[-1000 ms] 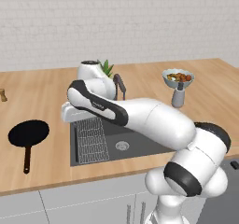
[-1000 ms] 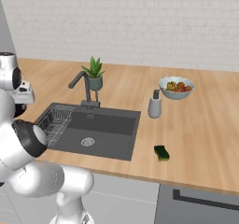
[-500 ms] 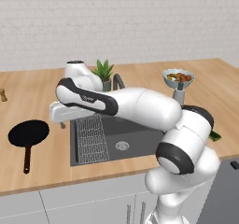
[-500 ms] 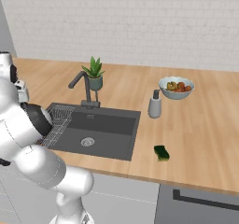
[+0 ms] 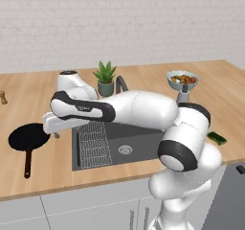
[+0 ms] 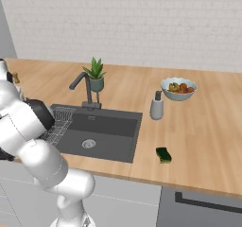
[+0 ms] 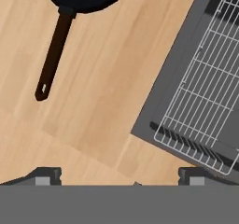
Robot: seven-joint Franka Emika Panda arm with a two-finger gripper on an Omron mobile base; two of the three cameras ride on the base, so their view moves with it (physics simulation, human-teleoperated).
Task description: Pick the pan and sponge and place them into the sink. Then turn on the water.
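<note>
No readable writing on pan [image 5: 28, 137] or sponge [image 6: 164, 155].

Wooden counter [image 6: 208, 141] with pan [image 5: 27, 138], sponge [image 6: 163, 155], plant pot [image 6: 96, 83], soap dispenser [image 6: 157, 107], food bowl [image 6: 178, 89].

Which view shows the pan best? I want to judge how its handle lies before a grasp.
The left base view: the whole pan lies on the counter left of the sink, handle toward the front edge. The hand view crops its round part.
</note>
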